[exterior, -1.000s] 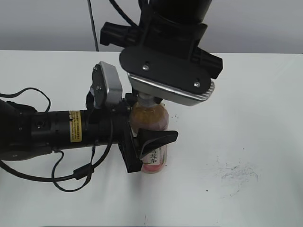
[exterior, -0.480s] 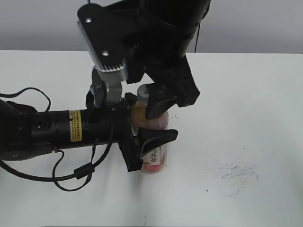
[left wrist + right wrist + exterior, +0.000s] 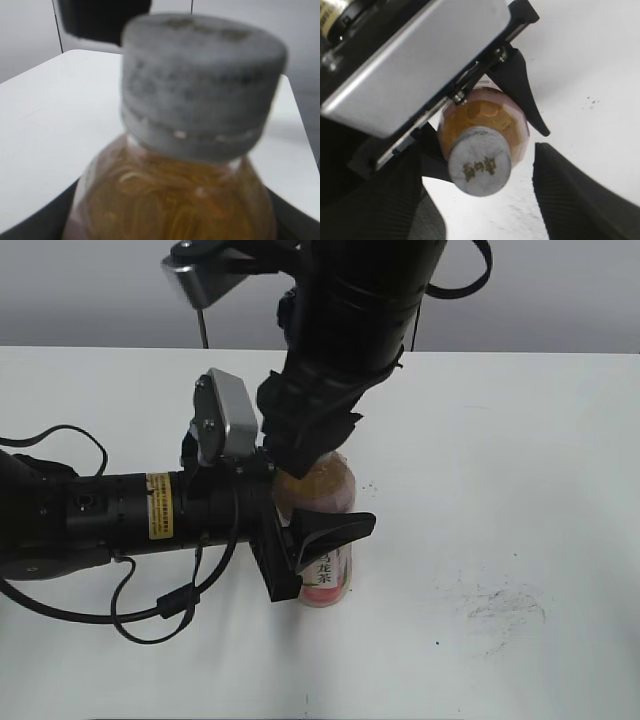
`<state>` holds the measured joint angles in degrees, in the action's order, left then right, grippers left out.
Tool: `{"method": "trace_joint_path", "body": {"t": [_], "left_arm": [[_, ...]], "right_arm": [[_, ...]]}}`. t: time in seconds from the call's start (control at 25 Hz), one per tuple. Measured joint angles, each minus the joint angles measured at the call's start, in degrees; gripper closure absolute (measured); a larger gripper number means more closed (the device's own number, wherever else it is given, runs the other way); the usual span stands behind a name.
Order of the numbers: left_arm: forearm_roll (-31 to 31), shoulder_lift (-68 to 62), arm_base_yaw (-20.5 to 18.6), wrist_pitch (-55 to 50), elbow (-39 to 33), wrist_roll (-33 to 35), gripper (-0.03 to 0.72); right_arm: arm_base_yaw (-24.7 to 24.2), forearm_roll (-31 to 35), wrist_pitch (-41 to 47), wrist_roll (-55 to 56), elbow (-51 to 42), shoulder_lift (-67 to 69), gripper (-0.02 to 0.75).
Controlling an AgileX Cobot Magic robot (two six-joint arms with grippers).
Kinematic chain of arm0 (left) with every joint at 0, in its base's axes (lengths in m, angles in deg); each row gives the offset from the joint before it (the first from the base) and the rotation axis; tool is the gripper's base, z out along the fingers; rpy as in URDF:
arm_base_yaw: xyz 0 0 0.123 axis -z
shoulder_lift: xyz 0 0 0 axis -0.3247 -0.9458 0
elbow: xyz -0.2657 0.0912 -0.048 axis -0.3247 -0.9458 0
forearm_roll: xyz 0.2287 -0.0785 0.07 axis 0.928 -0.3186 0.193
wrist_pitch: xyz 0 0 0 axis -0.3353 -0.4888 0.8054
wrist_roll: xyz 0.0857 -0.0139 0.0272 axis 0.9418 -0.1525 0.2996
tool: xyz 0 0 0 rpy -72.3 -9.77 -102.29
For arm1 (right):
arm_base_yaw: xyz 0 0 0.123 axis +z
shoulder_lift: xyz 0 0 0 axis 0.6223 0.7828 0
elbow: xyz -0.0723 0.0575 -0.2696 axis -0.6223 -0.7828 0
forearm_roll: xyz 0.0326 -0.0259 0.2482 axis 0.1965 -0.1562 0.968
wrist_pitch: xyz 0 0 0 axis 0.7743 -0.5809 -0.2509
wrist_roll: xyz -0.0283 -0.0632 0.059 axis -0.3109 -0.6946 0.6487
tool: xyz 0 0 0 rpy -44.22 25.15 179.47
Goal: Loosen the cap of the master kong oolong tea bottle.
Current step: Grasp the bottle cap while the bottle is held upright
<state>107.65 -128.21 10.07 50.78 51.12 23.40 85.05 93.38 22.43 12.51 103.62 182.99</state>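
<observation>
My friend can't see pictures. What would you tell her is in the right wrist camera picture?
Looking down on a tea bottle with its grey-white cap still on, amber tea showing through the shoulder. The left gripper's black fingers clamp the bottle's sides, and the right gripper's own dark fingers stand apart on either side of the cap, not touching it, above a white table.

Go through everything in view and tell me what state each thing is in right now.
Cap: on the bottle's neck, free of the tool fingers either side.
Master kong oolong tea bottle: upright on the table, clamped around its body.
Left tool: shut on the bottle.
Right tool: open, poised over the cap.
</observation>
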Motion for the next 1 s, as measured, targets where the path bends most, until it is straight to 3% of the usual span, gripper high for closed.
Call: {"method": "trace_joint_path", "body": {"t": [0.16, 0.4, 0.6, 0.88, 1.0], "left_arm": [[0.0, 0.0, 0.0, 0.0, 0.0, 0.0, 0.241], [0.0, 0.0, 0.0, 0.0, 0.0, 0.0, 0.241], [0.0, 0.0, 0.0, 0.0, 0.0, 0.0, 0.241], [-0.04, 0.0, 0.0, 0.0, 0.0, 0.0, 0.241], [-0.04, 0.0, 0.0, 0.0, 0.0, 0.0, 0.241]], "right_arm": [[0.0, 2.47, 0.0, 12.42, 0.0, 0.0, 0.249], [0.0, -1.23, 0.05, 28.81, 0.0, 0.0, 0.265], [0.0, -1.68, 0.05, 33.1, 0.0, 0.0, 0.326], [0.0, -0.64, 0.05, 34.29, 0.0, 0.0, 0.346], [0.0, -0.4, 0.05, 33.11, 0.0, 0.0, 0.421]]}}
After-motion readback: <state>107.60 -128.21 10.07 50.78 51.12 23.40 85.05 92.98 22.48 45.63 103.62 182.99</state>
